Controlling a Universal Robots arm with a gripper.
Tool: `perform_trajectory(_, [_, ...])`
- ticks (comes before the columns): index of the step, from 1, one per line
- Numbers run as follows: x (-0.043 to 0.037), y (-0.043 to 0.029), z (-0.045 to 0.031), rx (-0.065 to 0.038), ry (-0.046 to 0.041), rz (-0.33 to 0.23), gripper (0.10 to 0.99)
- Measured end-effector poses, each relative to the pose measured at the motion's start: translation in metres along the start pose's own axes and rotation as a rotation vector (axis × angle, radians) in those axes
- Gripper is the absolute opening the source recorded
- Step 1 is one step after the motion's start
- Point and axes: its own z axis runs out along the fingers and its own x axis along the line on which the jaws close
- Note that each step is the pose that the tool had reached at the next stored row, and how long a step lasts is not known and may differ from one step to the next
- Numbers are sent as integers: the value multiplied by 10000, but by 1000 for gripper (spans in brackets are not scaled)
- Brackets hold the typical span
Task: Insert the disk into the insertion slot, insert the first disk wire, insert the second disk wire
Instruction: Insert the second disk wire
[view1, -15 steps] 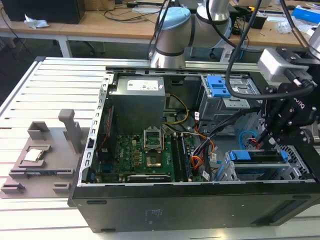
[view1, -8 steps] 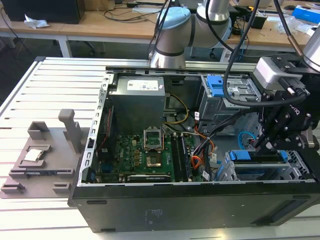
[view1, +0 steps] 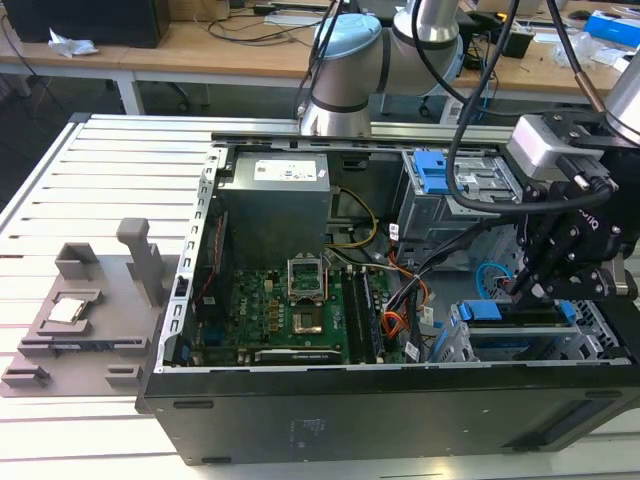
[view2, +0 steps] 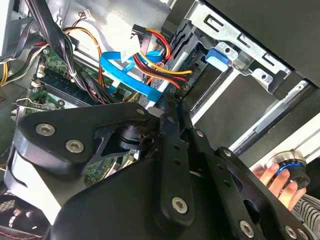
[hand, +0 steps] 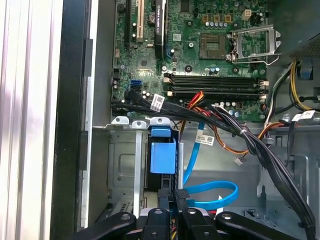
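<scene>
Room: a workshop with wooden benches (view1: 200, 45) behind me and a ribbed white table (view1: 60, 190) under the work.
Case: an open computer case (view1: 330, 400) lies on that table, green motherboard (view1: 290, 305) facing up.
Tray: a grey fixture (view1: 80, 320) sits on the table at the exterior view's left, right beside the case.
My pincer: my gripper (view1: 523, 290) hangs over the drive end of the case, at the exterior view's right. In both wrist views my fingers (hand: 172, 202) lie pressed close together with no clear gap; I cannot tell what, if anything, is pinched between them.
The disk: its blue carrier (view1: 515, 312) shows in the insertion slot (view1: 455, 345), just below my fingertips. In the first wrist view the blue tab (hand: 163, 156) sits inside the silver cage (hand: 122, 165).
Cables: a light blue looped cable (hand: 210, 192) lies just beside my fingers; a red-orange-yellow bundle (view2: 157, 60) ends near the cage.
Person: a hand (view2: 280, 180) rests on a round button with a blue ring in the second wrist view.
</scene>
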Motion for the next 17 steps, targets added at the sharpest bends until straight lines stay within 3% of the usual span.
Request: perform_trajectory(17, [26, -20, 39, -4, -1, -7, 165])
